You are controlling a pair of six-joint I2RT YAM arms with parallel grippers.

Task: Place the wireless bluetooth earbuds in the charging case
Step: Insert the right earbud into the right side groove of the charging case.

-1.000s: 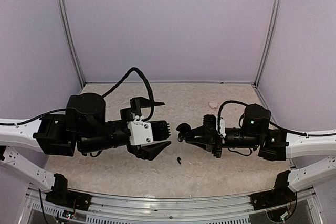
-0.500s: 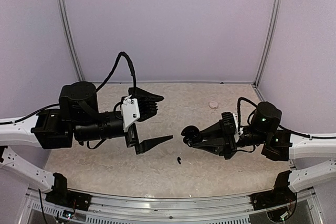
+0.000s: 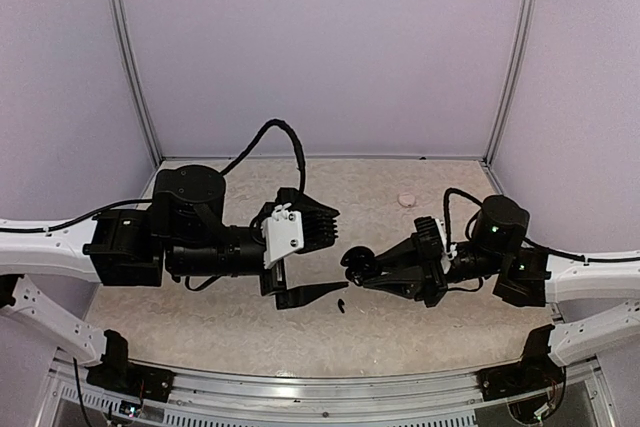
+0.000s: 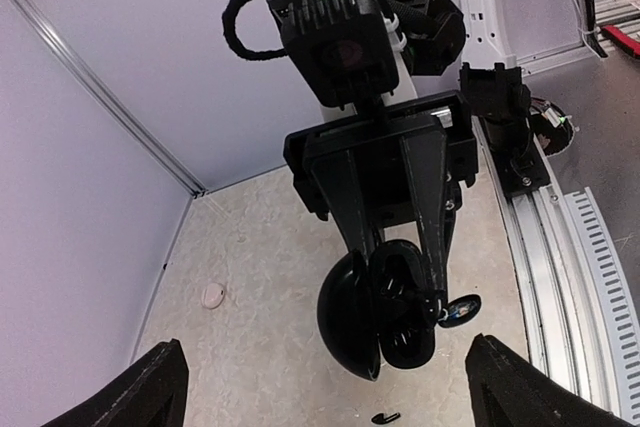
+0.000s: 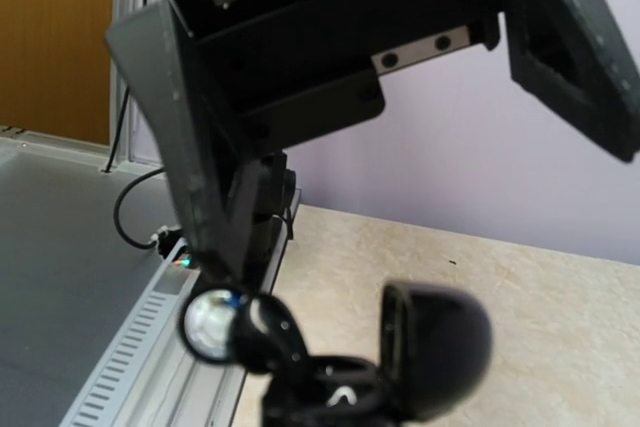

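Observation:
My right gripper point(image 3: 368, 269) is shut on the charging case point(image 3: 355, 262), a round black case held above the table with its lid point(image 4: 350, 317) swung open. The case's inside point(image 4: 405, 307) faces the left wrist camera. A glossy rounded earbud point(image 4: 462, 309) sticks out at the case's rim, blurred in the right wrist view point(image 5: 205, 325). A second earbud point(image 3: 343, 304) lies loose on the table just below the case, also seen in the left wrist view point(image 4: 385, 417). My left gripper point(image 3: 325, 252) stands wide open, just left of the case and pointing at it, with nothing between its fingers.
A pale pink round object point(image 3: 405, 199) lies at the back right of the table, and shows in the left wrist view point(image 4: 212, 295). A metal rail point(image 3: 320, 382) runs along the near edge. Lilac walls close the back and both sides.
My left gripper pulled back to the left, then swung right again and came close to the case, still open. The right gripper shifted slightly with the case. The loose earbud stayed put.

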